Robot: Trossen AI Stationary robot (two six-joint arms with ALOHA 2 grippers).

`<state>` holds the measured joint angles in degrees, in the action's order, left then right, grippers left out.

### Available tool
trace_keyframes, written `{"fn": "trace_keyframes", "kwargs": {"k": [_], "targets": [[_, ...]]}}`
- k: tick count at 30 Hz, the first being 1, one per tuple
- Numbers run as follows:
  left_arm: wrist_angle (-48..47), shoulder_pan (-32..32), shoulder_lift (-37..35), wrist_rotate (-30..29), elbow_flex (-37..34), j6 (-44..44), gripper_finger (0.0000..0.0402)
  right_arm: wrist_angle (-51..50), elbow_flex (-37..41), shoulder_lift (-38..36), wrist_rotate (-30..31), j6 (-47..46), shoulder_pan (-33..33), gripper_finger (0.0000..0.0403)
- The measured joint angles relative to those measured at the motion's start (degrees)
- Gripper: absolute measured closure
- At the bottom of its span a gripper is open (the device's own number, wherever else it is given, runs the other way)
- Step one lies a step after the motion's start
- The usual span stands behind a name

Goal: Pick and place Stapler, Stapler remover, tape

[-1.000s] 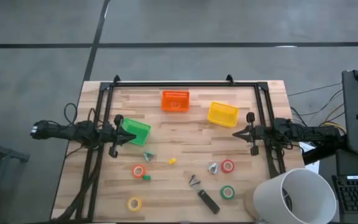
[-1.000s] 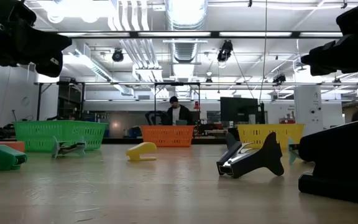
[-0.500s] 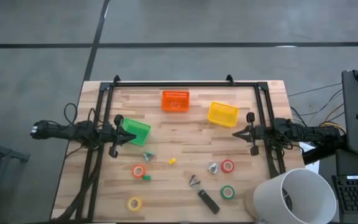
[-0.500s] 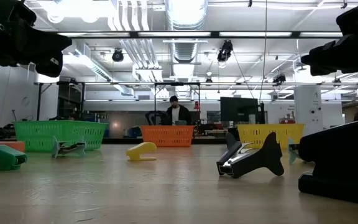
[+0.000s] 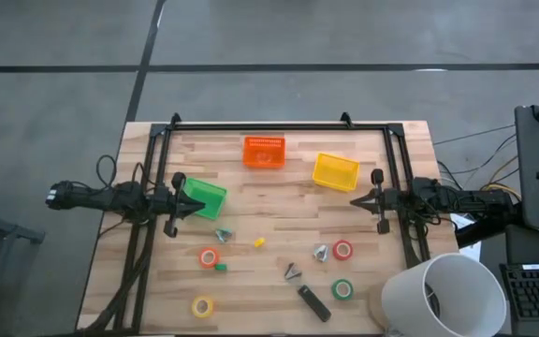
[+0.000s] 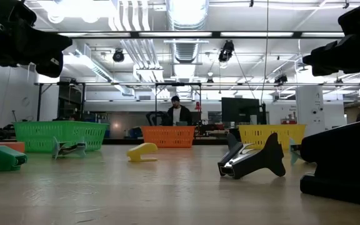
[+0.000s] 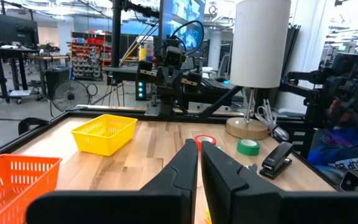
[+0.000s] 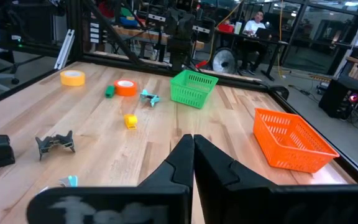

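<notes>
The black stapler (image 5: 313,302) lies flat near the table's near edge; it also shows in the left wrist view (image 7: 276,160). Tape rolls lie flat on the wood: a red one (image 5: 209,256), a yellow one (image 5: 201,306), another red one (image 5: 342,250) and a green one (image 5: 342,288). Staple removers rest on the table at the middle (image 5: 223,234), (image 5: 292,271), (image 5: 321,252). My left gripper (image 5: 197,208) hovers shut and empty by the green basket. My right gripper (image 5: 354,200) hovers shut and empty near the yellow basket.
A green basket (image 5: 204,197), an orange basket (image 5: 264,152) and a yellow basket (image 5: 335,171) stand on the far half. A small yellow piece (image 5: 259,242) and a small green piece (image 5: 221,267) lie mid-table. A white lamp shade (image 5: 443,295) stands at the near right corner. A black frame (image 5: 279,125) runs along the edges.
</notes>
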<state>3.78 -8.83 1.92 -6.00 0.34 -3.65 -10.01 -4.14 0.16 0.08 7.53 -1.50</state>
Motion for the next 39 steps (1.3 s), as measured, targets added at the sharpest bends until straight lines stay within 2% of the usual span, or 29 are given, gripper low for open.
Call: {"fn": "trace_keyframes", "kwargs": {"k": [7, 13, 17, 25, 29, 32, 39], "targets": [[-0.01, -0.01, -0.01, 0.0, 0.0, 0.01, 0.0377, 0.45, 0.02, -0.01, 0.0, -0.21, 0.0, 0.0394], [0.0, -0.01, -0.01, 0.0, 0.0, 0.01, 0.0377, 3.5, 0.02, 0.0, -0.04, -17.07, 0.02, 0.0394], [-0.01, -0.01, -0.01, 0.02, 0.0, 0.01, 0.0377, 9.32, 0.02, 0.01, -0.08, -19.31, 0.01, 0.0394], [0.01, 0.0, 0.0, 0.01, 0.0, 0.01, 0.0376, 9.66, 0.74, 2.32, -0.15, -28.47, -0.32, 0.0394], [0.01, -0.01, -0.01, 0.0, 0.0, 0.01, 0.0378, 9.37, 1.92, 7.73, -0.05, -34.87, -1.78, 0.0394], [-0.01, 0.0, 0.0, 0.01, 0.0, 0.0, 0.0378, 9.37, 2.31, 13.88, 2.6, -39.77, -3.87, 0.0388], [-0.01, 0.01, -0.01, 0.02, 0.0, 0.01, 0.0377, 9.47, -2.07, 30.04, 5.04, -47.95, -7.4, 0.0332]]}}
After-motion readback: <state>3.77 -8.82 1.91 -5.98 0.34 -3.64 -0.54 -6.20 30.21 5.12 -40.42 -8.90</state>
